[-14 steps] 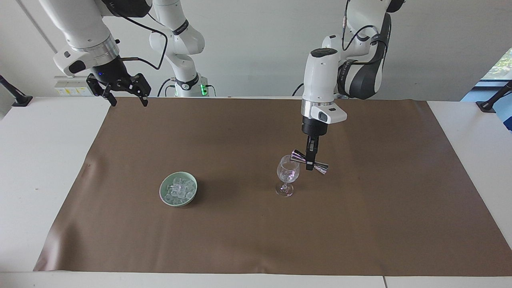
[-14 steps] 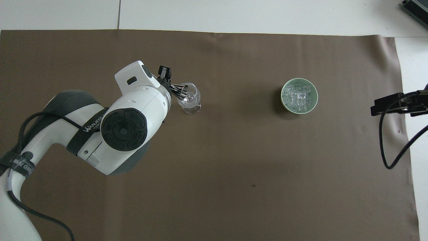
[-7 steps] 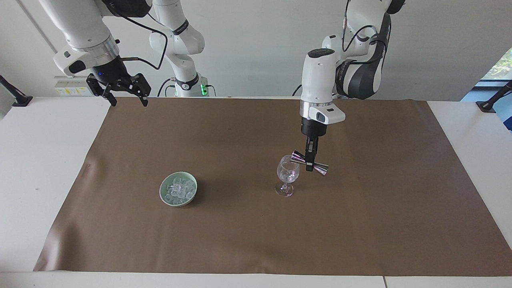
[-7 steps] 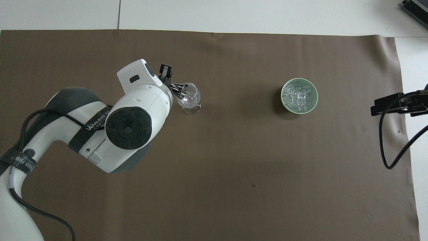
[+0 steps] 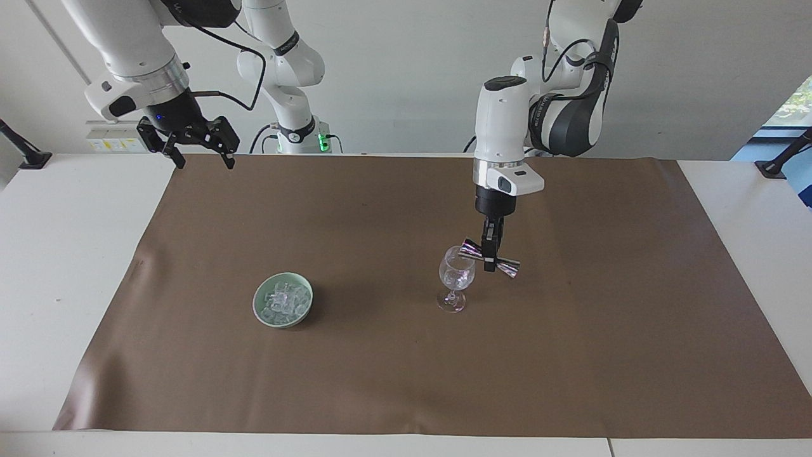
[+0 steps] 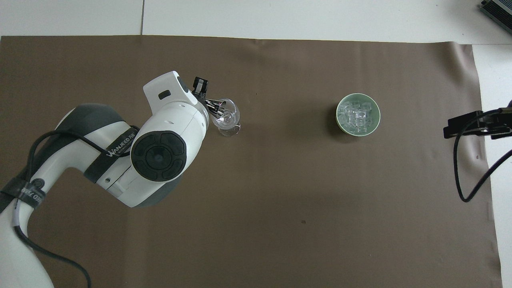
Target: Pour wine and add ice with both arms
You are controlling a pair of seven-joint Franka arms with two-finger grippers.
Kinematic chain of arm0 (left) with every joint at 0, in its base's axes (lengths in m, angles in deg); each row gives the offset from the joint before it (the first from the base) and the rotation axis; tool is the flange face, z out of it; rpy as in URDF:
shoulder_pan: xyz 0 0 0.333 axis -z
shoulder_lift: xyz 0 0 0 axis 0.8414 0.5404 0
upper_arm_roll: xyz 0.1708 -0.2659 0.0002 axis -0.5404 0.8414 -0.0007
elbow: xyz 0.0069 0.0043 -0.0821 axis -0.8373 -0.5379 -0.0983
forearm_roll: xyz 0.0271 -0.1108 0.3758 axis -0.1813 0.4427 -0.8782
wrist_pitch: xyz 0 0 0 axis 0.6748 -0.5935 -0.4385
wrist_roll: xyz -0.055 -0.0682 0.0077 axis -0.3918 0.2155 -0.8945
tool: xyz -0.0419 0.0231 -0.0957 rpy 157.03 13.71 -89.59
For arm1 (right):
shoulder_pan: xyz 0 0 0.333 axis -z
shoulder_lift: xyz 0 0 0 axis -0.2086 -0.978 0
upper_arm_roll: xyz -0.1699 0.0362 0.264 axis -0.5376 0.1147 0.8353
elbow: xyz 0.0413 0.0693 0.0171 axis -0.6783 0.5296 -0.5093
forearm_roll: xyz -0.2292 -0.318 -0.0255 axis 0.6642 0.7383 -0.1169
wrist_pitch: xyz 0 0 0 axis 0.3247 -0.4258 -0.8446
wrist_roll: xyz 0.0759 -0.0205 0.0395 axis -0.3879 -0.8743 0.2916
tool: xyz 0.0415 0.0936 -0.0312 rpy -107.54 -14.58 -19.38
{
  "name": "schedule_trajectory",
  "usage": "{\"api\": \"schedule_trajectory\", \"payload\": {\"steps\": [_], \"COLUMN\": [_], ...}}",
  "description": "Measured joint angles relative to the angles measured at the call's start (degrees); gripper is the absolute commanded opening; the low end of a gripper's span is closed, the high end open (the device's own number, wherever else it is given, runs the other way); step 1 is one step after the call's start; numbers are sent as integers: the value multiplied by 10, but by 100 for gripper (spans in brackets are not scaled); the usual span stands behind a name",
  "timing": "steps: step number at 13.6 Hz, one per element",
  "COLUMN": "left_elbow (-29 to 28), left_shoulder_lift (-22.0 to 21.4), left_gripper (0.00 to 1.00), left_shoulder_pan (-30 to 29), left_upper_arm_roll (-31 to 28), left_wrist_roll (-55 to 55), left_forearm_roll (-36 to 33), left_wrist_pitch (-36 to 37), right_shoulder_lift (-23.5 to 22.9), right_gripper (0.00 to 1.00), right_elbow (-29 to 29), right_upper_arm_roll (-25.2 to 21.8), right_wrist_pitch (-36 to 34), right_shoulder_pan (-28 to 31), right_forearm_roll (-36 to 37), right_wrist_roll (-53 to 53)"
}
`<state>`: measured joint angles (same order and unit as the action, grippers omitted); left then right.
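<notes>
The small dark metallic hourglass jigger (image 5: 490, 259), clamped in the left claw (image 5: 489, 259), is tipped over the clear stemmed glass (image 5: 455, 279), while the clear ice cubes (image 5: 283, 300) are left untouched in the pale green bowl (image 5: 261, 310) and the right claw (image 5: 202, 154) is held spread apart, waiting over the tabletop (image 5: 76, 254) edge.

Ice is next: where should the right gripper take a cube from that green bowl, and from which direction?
Probably straight down: ice cubes are heaped in the green bowl, whose wall blocks side approaches. Pinch a topmost cube's flat faces with the right gripper.
</notes>
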<state>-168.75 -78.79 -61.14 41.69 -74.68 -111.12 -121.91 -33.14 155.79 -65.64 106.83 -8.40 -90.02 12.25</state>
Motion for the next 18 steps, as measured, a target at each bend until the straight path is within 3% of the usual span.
{"api": "schedule_trajectory", "payload": {"steps": [18], "left_elbow": [0], "left_shoulder_lift": [0], "left_gripper": [0], "left_shoulder_pan": [4], "left_upper_arm_roll": [2], "left_wrist_roll": [0], "left_forearm_roll": [-14], "left_wrist_pitch": [0], "right_shoulder_lift": [0], "right_gripper": [100], "right_elbow": [0], "right_upper_arm_roll": [3], "right_wrist_pitch": [0], "right_shoulder_pan": [-3], "right_forearm_roll": [0], "right_wrist_roll": [0]}}
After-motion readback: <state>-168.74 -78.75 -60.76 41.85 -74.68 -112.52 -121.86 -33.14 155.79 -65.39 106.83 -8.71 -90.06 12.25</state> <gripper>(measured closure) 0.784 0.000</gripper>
